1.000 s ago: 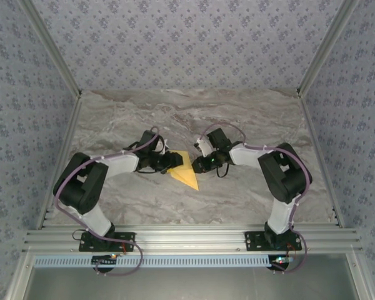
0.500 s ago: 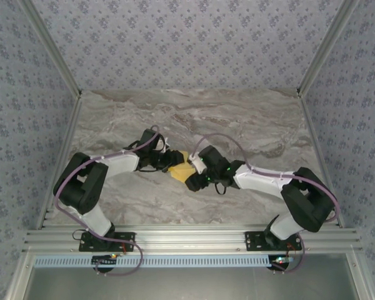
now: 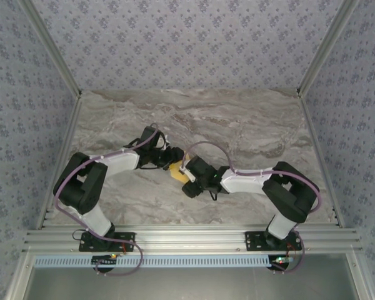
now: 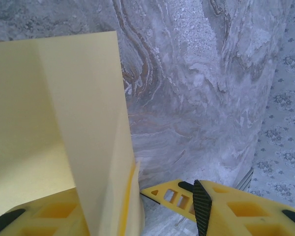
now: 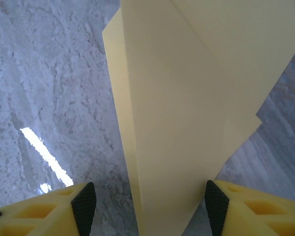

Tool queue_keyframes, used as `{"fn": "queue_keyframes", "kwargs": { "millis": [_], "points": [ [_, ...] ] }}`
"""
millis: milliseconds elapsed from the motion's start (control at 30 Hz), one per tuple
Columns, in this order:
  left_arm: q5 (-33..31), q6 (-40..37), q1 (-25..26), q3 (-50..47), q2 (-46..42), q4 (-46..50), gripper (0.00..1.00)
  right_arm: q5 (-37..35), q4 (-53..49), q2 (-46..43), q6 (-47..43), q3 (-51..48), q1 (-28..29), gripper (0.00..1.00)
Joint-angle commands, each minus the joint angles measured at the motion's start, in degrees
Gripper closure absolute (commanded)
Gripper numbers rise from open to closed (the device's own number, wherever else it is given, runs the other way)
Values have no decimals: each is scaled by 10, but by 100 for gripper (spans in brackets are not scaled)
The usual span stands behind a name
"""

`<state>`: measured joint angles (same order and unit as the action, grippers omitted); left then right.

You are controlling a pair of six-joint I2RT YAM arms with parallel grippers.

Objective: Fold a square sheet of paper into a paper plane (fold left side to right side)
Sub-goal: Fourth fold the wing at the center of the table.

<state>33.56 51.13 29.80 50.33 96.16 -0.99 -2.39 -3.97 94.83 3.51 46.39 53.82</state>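
At the centre of the enclosure, between walls papered in a small grey-blue floral print, lies the grey-veined marble desk. An aluminium rail along its near edge carries both arm bases.

The left arm and the right arm each bend inward, so that their wrists meet near the middle of the desk. A loop of purple cable runs along each arm.

The yellow paper sits between the two wrists and is largely covered by them in the top view. Seen from the left wrist it rises as a creased sheet, with one panel turned up along a straight fold. Seen from the right wrist it shows overlapping folded layers that narrow toward the camera.

The left gripper has its jaws apart. The paper leans against the inner side of one yellow finger, and bare marble shows between the paper and the opposite black pad.

The right gripper has its jaws wide. The folded paper passes through the gap between them, clear of the left pad and just beside the right one.
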Motion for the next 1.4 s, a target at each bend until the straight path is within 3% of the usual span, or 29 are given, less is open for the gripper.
{"fn": "queue_keyframes", "kwargs": {
  "millis": [0, 567, 700, 1067, 1300, 1367],
  "points": [
    [-8, 4, 4, 16, -15, 23, 51, -32, 8, 7, -13, 18, 6, 39],
    [-12, -8, 4, 32, -19, 46, 50, -39, -15, 23, -18, 29, 5, 68],
    [-13, -12, 3, 35, -20, 52, 50, -40, -12, 26, -17, 29, 5, 68],
    [-15, -10, 3, 38, -20, 53, 50, -52, -15, 28, -21, 36, 4, 54],
    [-18, -9, 0, 39, -22, 53, 50, -56, -12, 28, -24, 37, 2, 52],
    [-18, -8, -1, 38, -24, 53, 49, -50, -10, 27, -21, 35, -2, 56]
  ]
}}
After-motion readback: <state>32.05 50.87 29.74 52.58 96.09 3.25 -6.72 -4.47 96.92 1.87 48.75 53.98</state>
